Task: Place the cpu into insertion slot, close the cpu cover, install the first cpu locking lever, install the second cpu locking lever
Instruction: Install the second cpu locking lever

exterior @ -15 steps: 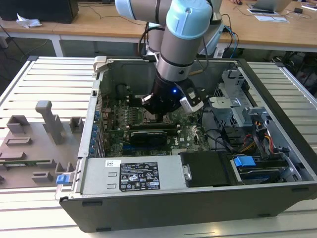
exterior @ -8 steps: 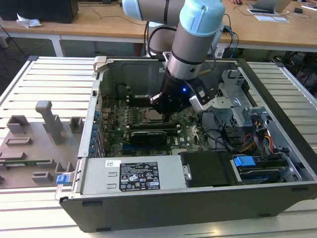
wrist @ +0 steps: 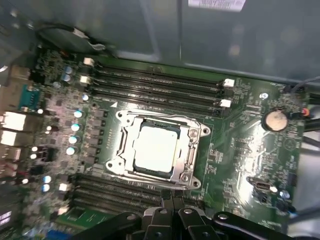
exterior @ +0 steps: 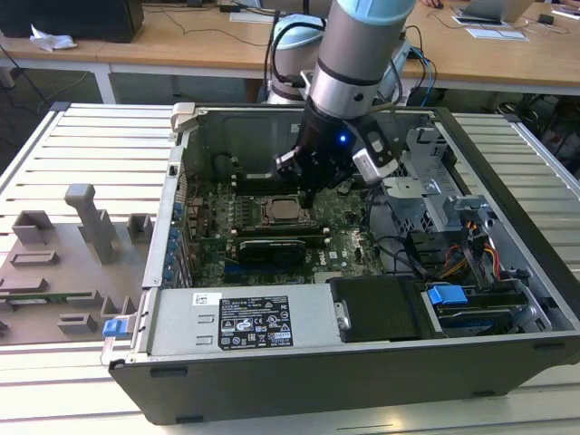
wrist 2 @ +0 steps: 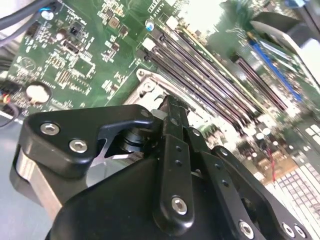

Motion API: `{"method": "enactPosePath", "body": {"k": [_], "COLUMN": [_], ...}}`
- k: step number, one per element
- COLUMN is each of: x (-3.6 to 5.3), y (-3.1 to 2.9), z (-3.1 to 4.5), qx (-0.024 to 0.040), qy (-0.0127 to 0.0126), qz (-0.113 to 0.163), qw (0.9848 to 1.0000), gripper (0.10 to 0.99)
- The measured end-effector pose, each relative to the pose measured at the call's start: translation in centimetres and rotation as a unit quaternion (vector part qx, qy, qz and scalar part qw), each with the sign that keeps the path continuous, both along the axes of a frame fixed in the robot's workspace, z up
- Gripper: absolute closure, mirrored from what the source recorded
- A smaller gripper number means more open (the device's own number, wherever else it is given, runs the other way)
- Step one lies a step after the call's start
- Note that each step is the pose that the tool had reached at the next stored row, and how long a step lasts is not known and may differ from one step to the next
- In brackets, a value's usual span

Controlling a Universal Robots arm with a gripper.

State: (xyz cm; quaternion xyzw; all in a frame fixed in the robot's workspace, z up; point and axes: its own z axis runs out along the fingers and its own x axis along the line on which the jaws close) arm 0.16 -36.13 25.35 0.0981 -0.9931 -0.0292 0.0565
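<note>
slatted tabletop, open pc case on it. cpu sits in the slot, cover looks down; levers unclear. end effector clenched, empty, just beside the socket.

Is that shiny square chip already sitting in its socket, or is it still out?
In. The cpu lies flat inside the insertion slot, framed by the cpu cover.

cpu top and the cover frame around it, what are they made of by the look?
The cpu: pale silver top, smooth and reflective, likely bare or plated metal. The cpu cover: duller silver-grey frame with a thin stamped edge and screw-like heads at its corners, probably sheet steel. The gripper hangs beside it.
</note>
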Motion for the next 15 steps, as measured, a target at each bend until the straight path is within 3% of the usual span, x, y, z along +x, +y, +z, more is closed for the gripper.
{"method": "enactPosePath", "body": {"k": [3,6,10,15], "x": [0.00,0.00,0.00,0.00], "y": [0.04,0.06,0.07,0.07], "z": [2.27,3.18,3.89,3.94], "qx": [-0.0026,-0.0037,-0.0040,-0.0040], "qy": [0.0000,0.0000,0.0000,0.0000], "qz": [0.000,0.000,0.000,0.000], "qw": [1.0000,1.0000,1.0000,1.0000], "gripper": [0.980,0.980,0.980,0.980]}}
